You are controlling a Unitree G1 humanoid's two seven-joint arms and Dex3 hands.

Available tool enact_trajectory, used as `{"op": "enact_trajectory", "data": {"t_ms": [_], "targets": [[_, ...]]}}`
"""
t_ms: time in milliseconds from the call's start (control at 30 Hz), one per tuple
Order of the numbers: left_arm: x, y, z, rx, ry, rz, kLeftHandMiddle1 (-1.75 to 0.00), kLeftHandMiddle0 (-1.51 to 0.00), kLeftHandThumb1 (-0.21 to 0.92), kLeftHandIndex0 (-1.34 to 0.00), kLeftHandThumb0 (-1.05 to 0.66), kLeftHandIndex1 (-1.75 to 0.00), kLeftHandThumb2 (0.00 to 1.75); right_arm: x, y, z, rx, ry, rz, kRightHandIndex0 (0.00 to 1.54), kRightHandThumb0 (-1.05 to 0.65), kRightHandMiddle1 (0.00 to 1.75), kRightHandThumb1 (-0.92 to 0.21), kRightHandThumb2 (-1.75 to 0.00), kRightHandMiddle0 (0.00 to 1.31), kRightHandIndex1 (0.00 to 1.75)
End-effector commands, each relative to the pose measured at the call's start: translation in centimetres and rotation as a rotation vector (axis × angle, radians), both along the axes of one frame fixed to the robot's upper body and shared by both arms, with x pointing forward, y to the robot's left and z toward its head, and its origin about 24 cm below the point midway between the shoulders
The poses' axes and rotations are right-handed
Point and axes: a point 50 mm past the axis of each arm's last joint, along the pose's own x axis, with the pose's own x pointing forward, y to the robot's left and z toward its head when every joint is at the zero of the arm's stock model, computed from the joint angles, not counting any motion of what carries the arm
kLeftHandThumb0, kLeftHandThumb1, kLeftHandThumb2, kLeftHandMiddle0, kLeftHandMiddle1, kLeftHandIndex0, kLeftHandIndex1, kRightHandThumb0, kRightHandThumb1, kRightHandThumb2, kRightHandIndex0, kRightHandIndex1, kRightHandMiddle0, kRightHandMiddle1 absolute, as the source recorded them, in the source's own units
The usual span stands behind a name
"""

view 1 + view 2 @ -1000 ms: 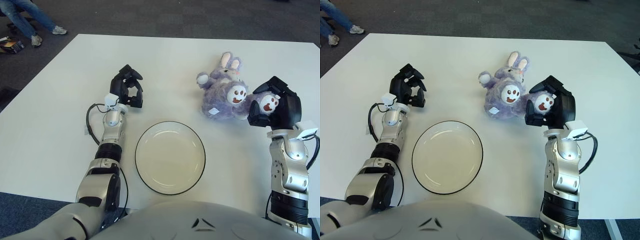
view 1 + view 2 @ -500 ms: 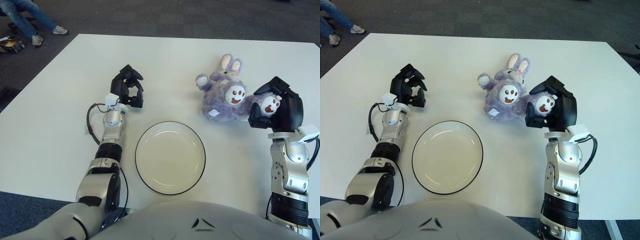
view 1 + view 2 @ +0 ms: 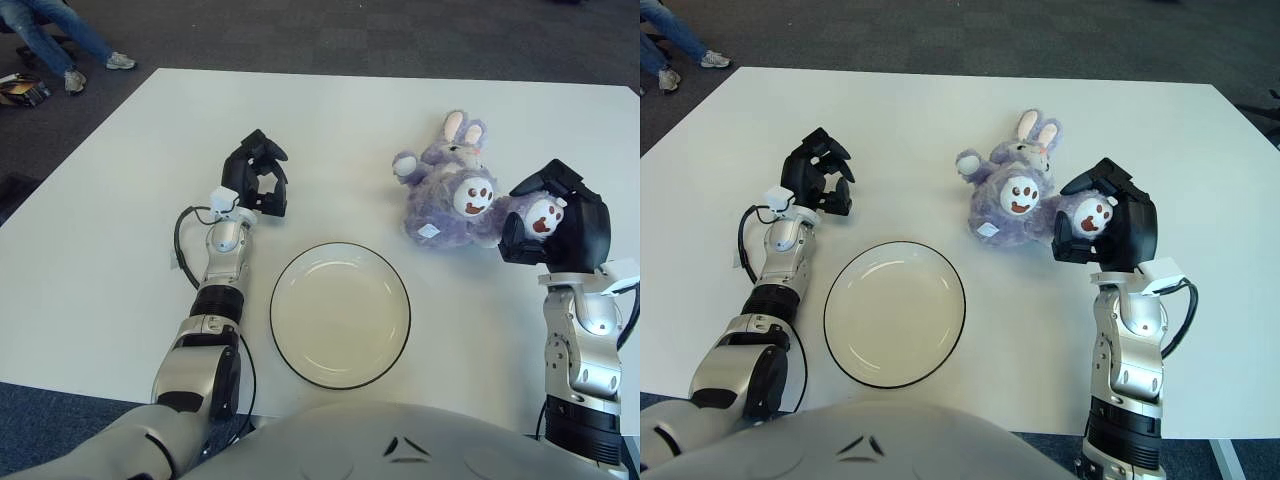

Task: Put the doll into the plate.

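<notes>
Your right hand point(image 3: 1102, 222) is closed on one foot of the doll point(image 3: 1015, 185), which lies just to its left; the plate point(image 3: 894, 313), nearer-left, holds nothing, so lift and transfer remain.

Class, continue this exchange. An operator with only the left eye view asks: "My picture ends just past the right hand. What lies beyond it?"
Observer: The table continues past the right hand, which grips the doll by a foot. The table's right edge shows, with dark floor beyond.
Operator: And the wrist cable?
Observer: The black cable forms a whole loop beside the forearm. The left hand is curled beyond the plate.
</notes>
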Motion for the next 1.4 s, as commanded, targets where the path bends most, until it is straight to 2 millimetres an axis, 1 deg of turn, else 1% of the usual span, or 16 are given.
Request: {"op": "enact_trajectory", "data": {"t_ms": [0,267,567,1000,1133,1300,1333,1367], "targets": [[-2.0,0.2,-3.9,-0.011,0.139,0.003,-1.75,-0.70,0.06,-0.69,-0.01,-1.73,1.61,-0.6,-0.1,0.5,0.005,-0.018,-0.013,0.82,-0.02,1.35,-0.08,-1.45,0.77,1.71],[-1.9,0.3,-4.0,-0.011,0.149,0.001,-1.75,-0.67,0.09,-0.66,-0.01,-1.75,1.58,-0.9,-0.1,0.7,0.006,-0.031,-0.024,0.81,-0.02,1.36,-0.09,-1.44,0.76,1.71],[-1.9,0.3,-4.0,-0.008,0.146,0.005,-1.75,-0.66,0.10,-0.66,-0.01,-1.75,1.57,-1.1,-0.3,0.7,-0.016,-0.037,-0.033,0.80,-0.02,1.37,-0.08,-1.47,0.76,1.74],[-1.9,0.3,-4.0,-0.005,0.145,-0.001,-1.75,-0.66,0.10,-0.65,-0.01,-1.75,1.57,-1.3,-0.5,0.7,-0.019,-0.047,-0.038,0.81,-0.02,1.37,-0.06,-1.49,0.78,1.75],[-1.9,0.3,-4.0,-0.007,0.147,-0.001,-1.75,-0.66,0.10,-0.65,-0.01,-1.75,1.57,-1.9,-1.0,0.8,-0.023,-0.050,-0.044,0.82,-0.02,1.40,-0.06,-1.49,0.75,1.73],[-1.9,0.3,-4.0,-0.008,0.145,0.002,-1.75,-0.66,0.09,-0.66,-0.01,-1.75,1.58,-2.8,-2.2,1.5,-0.042,-0.048,-0.048,0.79,-0.01,1.45,-0.10,-1.46,0.69,1.72],[-1.9,0.3,-4.0,-0.007,0.145,0.003,-1.75,-0.71,0.06,-0.68,-0.01,-1.69,1.59,-2.9,-2.4,1.6,-0.046,-0.045,-0.048,0.79,-0.01,1.46,-0.11,-1.45,0.68,1.72],[-1.9,0.2,-4.0,-0.007,0.144,0.004,-1.75,-0.79,0.01,-0.73,-0.01,-1.62,1.63,-3.0,-2.7,1.6,-0.052,-0.041,-0.048,0.77,-0.01,1.46,-0.13,-1.44,0.67,1.73]]}}
